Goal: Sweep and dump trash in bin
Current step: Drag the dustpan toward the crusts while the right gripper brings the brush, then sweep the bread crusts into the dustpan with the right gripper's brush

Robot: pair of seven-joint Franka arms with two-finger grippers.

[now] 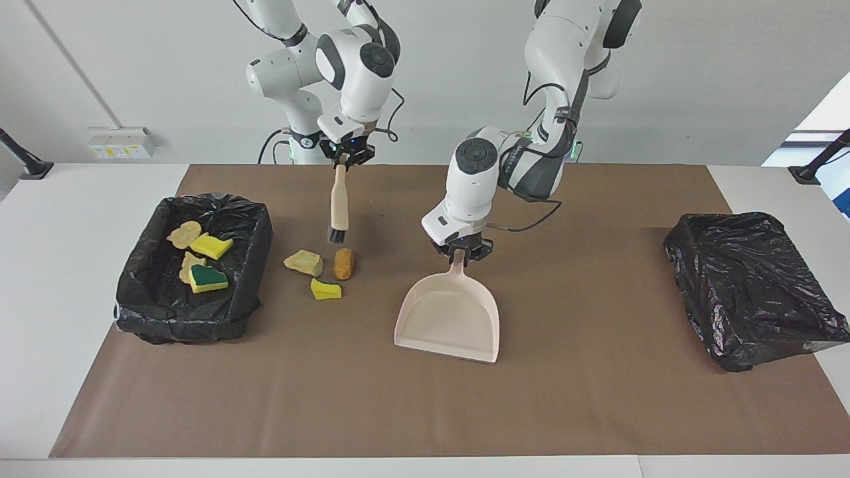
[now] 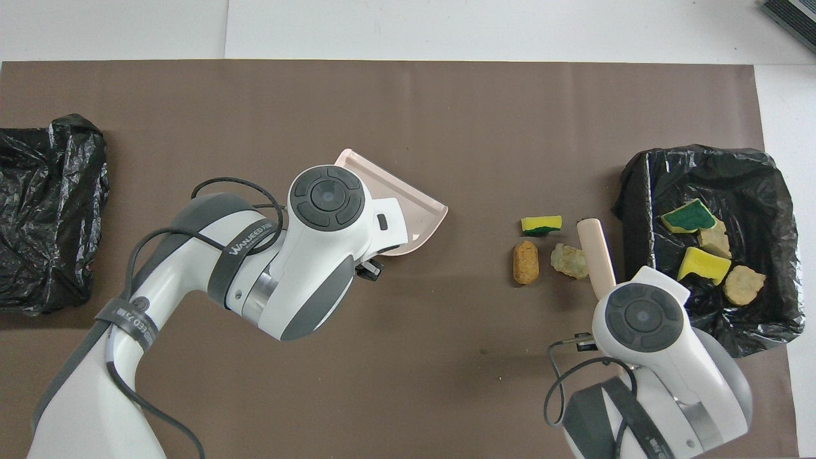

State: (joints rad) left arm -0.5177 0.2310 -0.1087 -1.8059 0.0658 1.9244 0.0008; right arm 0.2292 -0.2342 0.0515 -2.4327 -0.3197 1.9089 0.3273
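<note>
The right pincer [image 1: 345,159] is gripping a beige-handled brush [image 1: 338,206] hanging bristles-down over the loose trash [image 1: 319,269], three scraps lying on the tabletop [image 1: 597,398] just beside the black-lined bin [image 1: 143,312], which is holding four more. The left pincer [image 1: 460,255] is clamping the handle of the pale pink dustpan [image 1: 448,318], its mouth edge resting farther from the robots.

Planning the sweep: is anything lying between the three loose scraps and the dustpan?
Nothing visible. Bare mat separates the loose scraps from the dustpan; the brush hangs on their robot side.
</note>
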